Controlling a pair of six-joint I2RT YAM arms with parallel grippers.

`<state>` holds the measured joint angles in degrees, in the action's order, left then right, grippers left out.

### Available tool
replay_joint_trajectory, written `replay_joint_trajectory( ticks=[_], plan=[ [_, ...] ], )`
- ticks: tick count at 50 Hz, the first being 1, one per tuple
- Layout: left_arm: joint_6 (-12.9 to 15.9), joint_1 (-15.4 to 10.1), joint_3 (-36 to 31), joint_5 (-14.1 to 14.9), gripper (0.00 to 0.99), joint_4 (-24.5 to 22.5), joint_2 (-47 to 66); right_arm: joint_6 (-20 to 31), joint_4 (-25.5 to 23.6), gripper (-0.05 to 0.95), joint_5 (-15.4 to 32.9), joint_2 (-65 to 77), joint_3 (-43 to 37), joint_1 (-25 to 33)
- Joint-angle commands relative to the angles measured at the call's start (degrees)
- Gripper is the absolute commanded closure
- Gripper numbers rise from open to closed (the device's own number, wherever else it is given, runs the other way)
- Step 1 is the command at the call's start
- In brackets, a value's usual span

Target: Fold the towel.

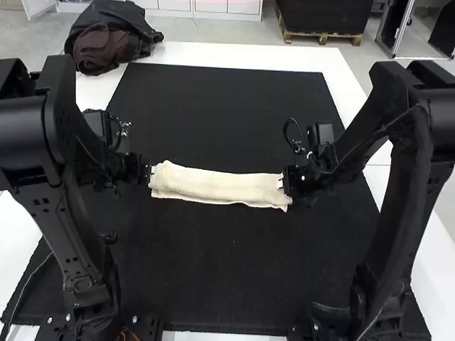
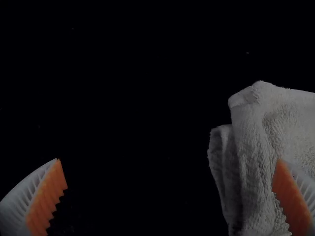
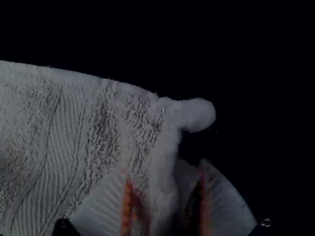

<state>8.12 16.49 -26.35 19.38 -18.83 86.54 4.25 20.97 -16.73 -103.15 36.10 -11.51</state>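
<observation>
Nearest the high view's camera stand the left arm [image 1: 53, 128] and the right arm [image 1: 412, 135]; each is bent at a raised elbow, its forearm sloping down and inward; the two wrists face each other across the black mat [image 1: 227, 263] on the white table [image 1: 242, 55]. The towel [image 1: 220, 186] lies between them near mid-mat, folded into a long, narrow strip; layered folds show at its left end, and a rounded corner projects at its right end.

Left gripper [image 1: 151, 170]: positioned at the towel's left end; in the left wrist view its fingers [image 2: 47, 196] are wide apart, one over the mat, the other overlapping the towel.

Right gripper [image 1: 282, 183]: positioned at the towel's right end; in the right wrist view its fingers [image 3: 127, 206] are partway apart, the towel's end edge between them; pad contact cannot be determined.
</observation>
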Motion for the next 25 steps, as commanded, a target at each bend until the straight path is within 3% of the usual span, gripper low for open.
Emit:
replay_joint_trajectory(
  ticks=[1, 2, 10, 25],
  plan=[
    [-0.4, 0.6, 0.2, 0.8, 0.025, 0.1, -1.9, 0.3, -0.1, 0.88, -1.3, -1.2, 0.5, -0.9],
    [-0.3, 0.6, 0.2, 0.8, 0.025, 0.2, -1.9, 0.5, -0.1, 0.92, -1.3, -1.2, 0.5, -0.8],
    [-0.5, 0.6, 0.1, 0.9, 0.025, 0.1, -2.0, 0.8, -0.5, 0.92, -1.9, -0.7, 0.3, 0.5],
    [-1.4, 0.6, -0.1, 0.8, 0.025, 0.0, -1.9, 2.4, -7.6, 0.92, -5.9, 8.1, 1.9, 9.7]
  ],
)
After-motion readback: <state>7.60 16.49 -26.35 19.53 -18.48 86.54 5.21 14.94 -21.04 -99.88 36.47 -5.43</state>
